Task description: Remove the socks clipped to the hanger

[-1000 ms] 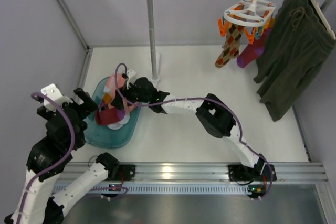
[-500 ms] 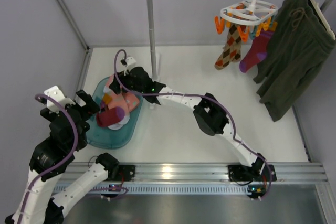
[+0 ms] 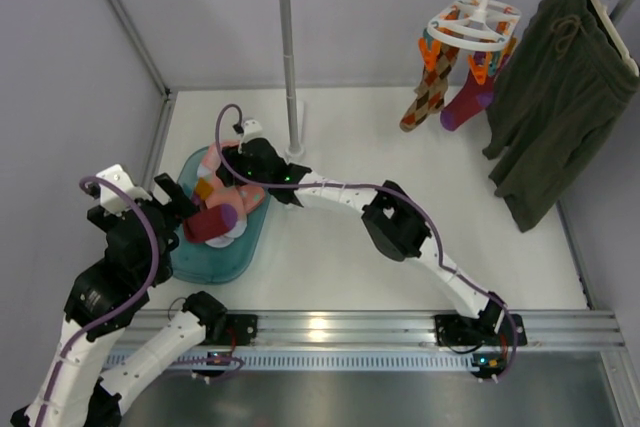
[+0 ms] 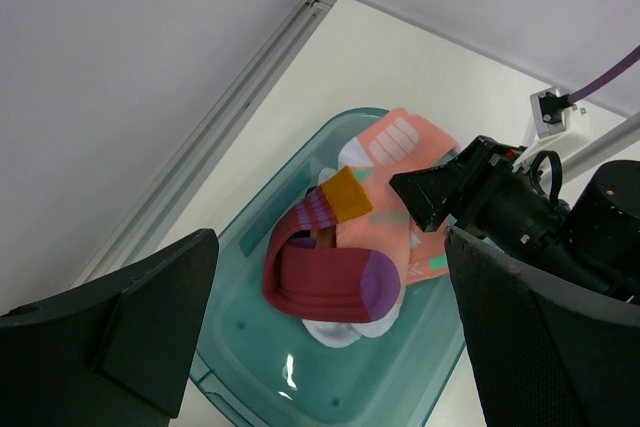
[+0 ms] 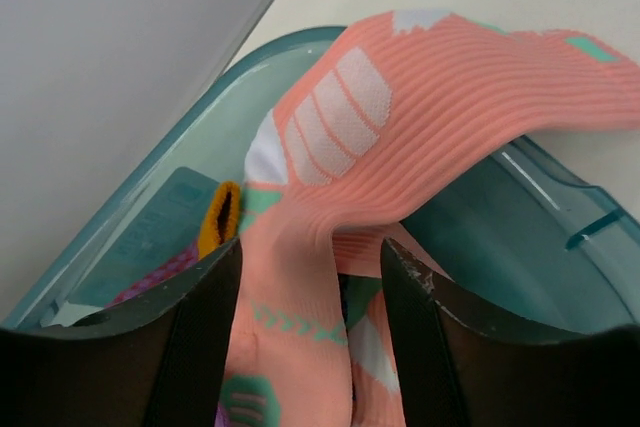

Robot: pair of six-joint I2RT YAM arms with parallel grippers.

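The white ring hanger (image 3: 475,22) hangs from the rod at the back right, with orange and teal pins. An orange-brown argyle sock (image 3: 420,92) and a magenta sock (image 3: 462,102) are clipped to it. My right gripper (image 3: 238,169) is open just above the teal tray (image 3: 225,259). A pink sock (image 5: 400,97) lies draped between and under its fingers (image 5: 205,327), touching the left one only. My left gripper (image 4: 330,237) is open and empty above the tray's near-left side. A maroon sock with a purple toe (image 4: 325,282) lies in the tray (image 4: 250,367) with the pink sock (image 4: 395,162).
A large dark olive garment (image 3: 560,97) hangs right of the hanger. A metal stand pole (image 3: 290,67) rises just behind the right wrist. Grey walls close in on the left and back. The tray also holds an orange sock cuff (image 4: 345,192) and white sock (image 4: 345,332) toes.
My right gripper has drawn back toward the far side of the tray and is closing on the pink sock. The hanger and its two socks swing. My left arm has shifted slightly right.
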